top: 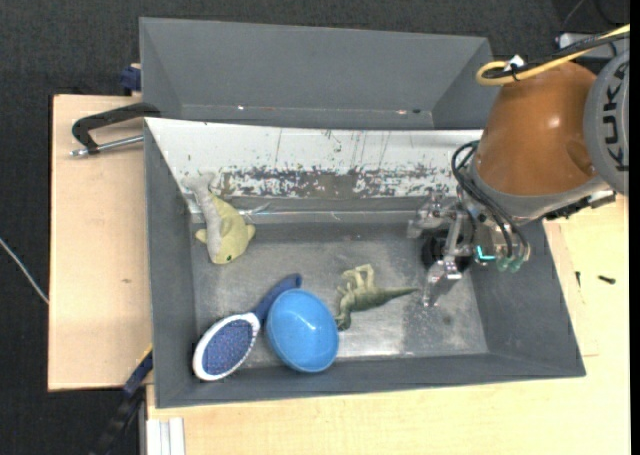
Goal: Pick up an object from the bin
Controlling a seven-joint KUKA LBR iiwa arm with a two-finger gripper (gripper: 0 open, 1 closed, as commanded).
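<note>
Toward the right of the grey bin (pixel 530 318), the gripper (pixel 438 288) is hanging just beside the tail tip of a green toy dinosaur (pixel 362 295), seemingly without touching it; whether it is open or closed cannot be told. The dinosaur is lying mid-floor, its long axis running left to right and its tail pointing right at the gripper. A blue egg-shaped shell (pixel 302 331), a blue oval brush (pixel 225 346) and a yellow soft toy (pixel 225 235) are resting further left on scuffed metal.
</note>
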